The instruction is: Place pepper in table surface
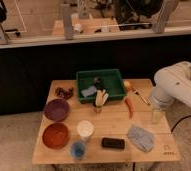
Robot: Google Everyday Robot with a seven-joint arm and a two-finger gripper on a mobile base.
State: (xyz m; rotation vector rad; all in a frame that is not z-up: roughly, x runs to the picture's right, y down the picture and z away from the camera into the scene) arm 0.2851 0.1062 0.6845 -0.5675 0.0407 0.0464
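Tool [157, 113] hangs over the desk's [109, 122] right edge, below the white arm [176, 85]; wide or narrow, you cannot tell. The pepper [129, 106] lies near it on bare planks, right of the green tray [100, 84], apart from the tool. Judge the placing done; your tool is already lifted away, clear of the blue-grey cloth [140, 137]. Speckled floor [14, 145] surrounds.
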